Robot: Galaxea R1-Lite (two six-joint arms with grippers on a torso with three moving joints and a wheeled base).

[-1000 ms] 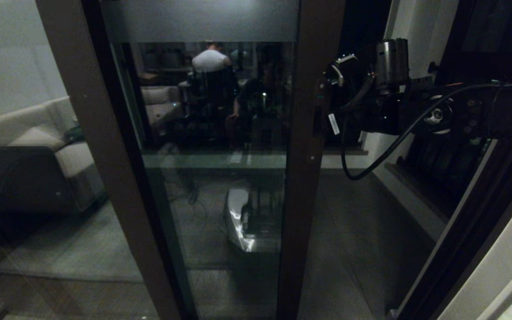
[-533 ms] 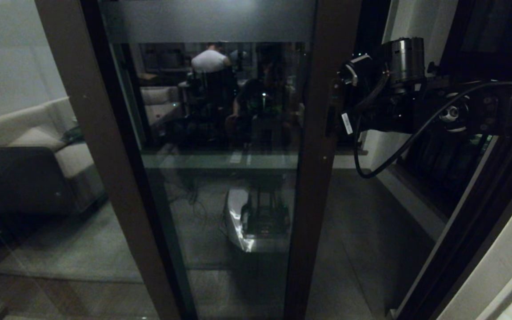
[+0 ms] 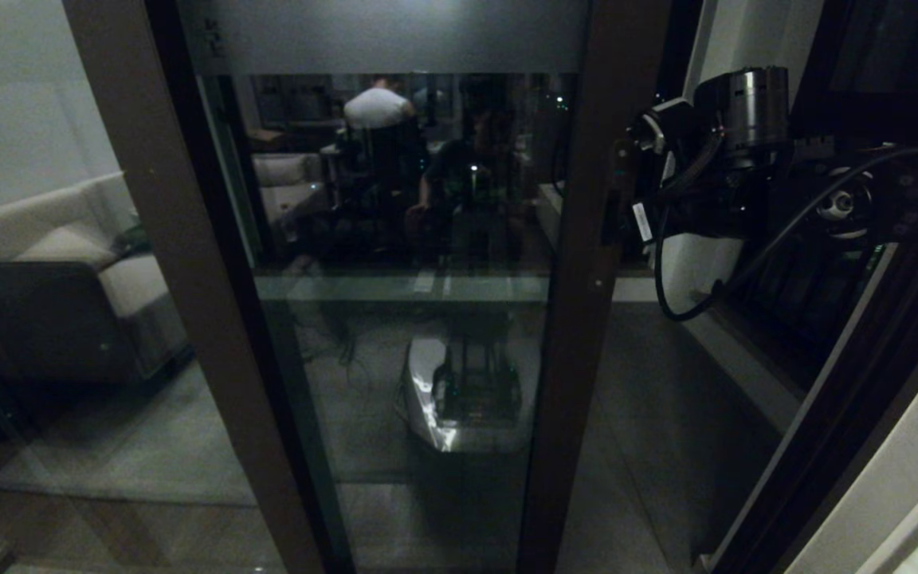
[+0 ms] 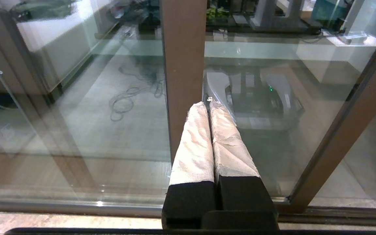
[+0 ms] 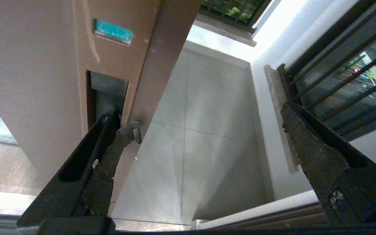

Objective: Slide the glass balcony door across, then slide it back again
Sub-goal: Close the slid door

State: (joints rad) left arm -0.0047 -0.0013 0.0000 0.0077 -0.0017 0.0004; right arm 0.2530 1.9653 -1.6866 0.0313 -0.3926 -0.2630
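The glass balcony door point(image 3: 395, 239) fills the middle of the head view, with its dark brown stile point(image 3: 586, 263) on its right side. My right gripper point(image 3: 625, 187) is up against that stile at handle height. In the right wrist view the right gripper point(image 5: 211, 120) is open wide. One finger point(image 5: 109, 143) has its tip at the lower end of the recessed handle point(image 5: 108, 93), and the other finger point(image 5: 318, 143) hangs free over the balcony floor. My left gripper point(image 4: 207, 104) is shut on nothing, its white-wrapped fingers pointing at a brown frame post point(image 4: 183, 49).
A fixed glass panel showing a sofa point(image 3: 45, 263) stands at the left behind a brown frame point(image 3: 164, 239). To the right of the stile an open gap shows the tiled balcony floor point(image 3: 650, 414). A dark railing point(image 3: 810, 295) and the door jamb point(image 3: 849, 414) bound the right side.
The door's stile has slid to the right in the head view, narrowing the gap. My right gripper has moved right with it, staying at the handle.
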